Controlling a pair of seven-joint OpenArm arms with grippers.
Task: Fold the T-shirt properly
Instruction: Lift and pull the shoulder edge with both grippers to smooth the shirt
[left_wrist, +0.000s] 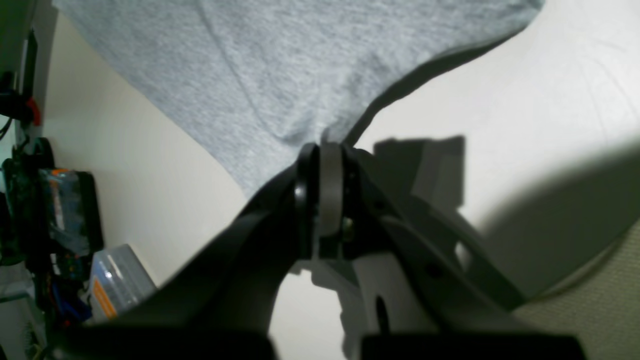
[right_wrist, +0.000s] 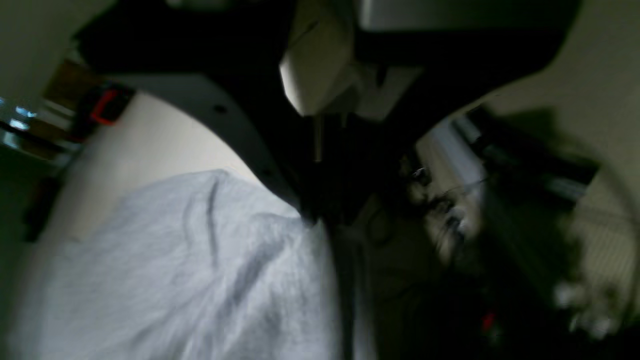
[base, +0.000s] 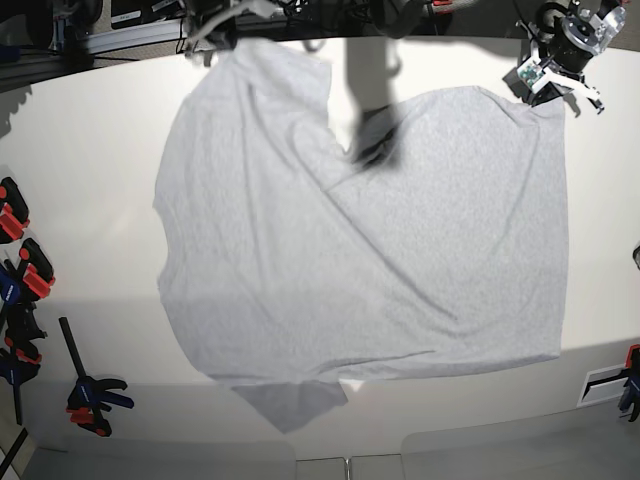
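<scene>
Base view gives you the whole T-shirt (base: 370, 250), plain grey side up, spread over the white worktop (base: 90, 180), with two far corners drawn up toward the arms and one sleeve poking out at the near edge. Left gripper (base: 553, 75) sits at the far corner on this view's right; right gripper (base: 215, 25) at the far corner on its left. Clamps (base: 30, 310) line the worktop's edge. Left wrist view shows what base can't: the left gripper's jaws pressed together on a pinched point of grey cloth. Right wrist view is dark and blurred; the right gripper's jaws look closed at the shirt's edge.
</scene>
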